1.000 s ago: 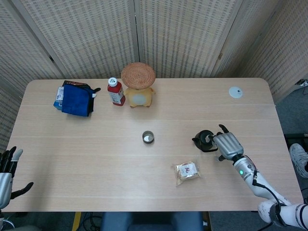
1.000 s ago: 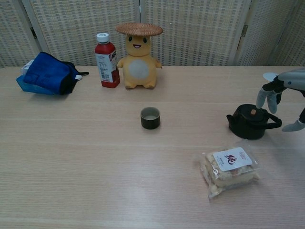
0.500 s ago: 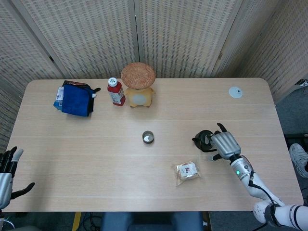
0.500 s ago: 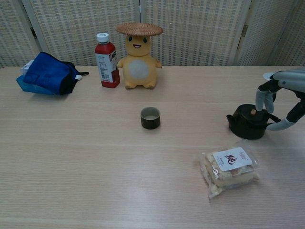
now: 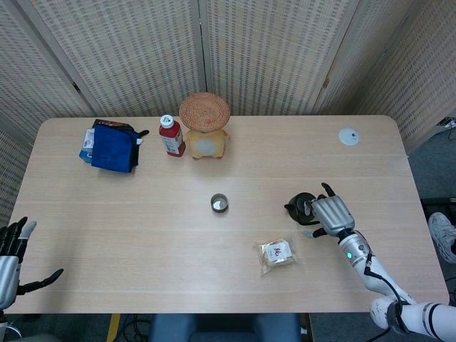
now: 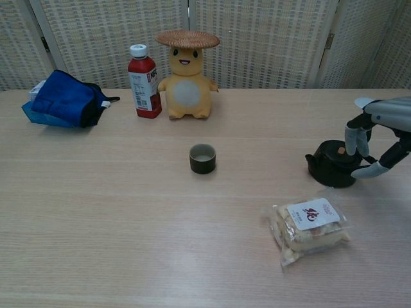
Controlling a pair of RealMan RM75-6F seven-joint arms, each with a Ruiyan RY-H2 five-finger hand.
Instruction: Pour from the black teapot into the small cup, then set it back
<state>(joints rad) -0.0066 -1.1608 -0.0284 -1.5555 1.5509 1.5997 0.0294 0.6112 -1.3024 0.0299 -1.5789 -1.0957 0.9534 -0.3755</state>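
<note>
**Right hand closing in on the teapot, grip not made yet**

Right hand (image 6: 376,138) is draped over the back of the teapot (image 6: 334,163), fingers (image 6: 354,136) curled down by the lid and the thumb reaching in low at the handle side. From these shots I honestly can't tell if it's actually clamped on or just cupping around it, so call the grip undecided. Left hand (image 5: 14,249) sits off at the table corner, fingers spread, holding nothing.

The teapot is on the table, right side, spout aimed toward the cup (image 6: 202,158), which stands well apart near the middle. A snack bag (image 6: 310,228) lies just in front of the teapot.

How I'd do this bit: get the fingers fully through or around the handle and squeeze before lifting, keep the teapot level so nothing sloshes, and lift high enough to pass the snack bag on the way to the cup.

Versus half a second ago: the hand has dropped lower and tucked closer round the handle. Teapot and cup haven't moved.
</note>
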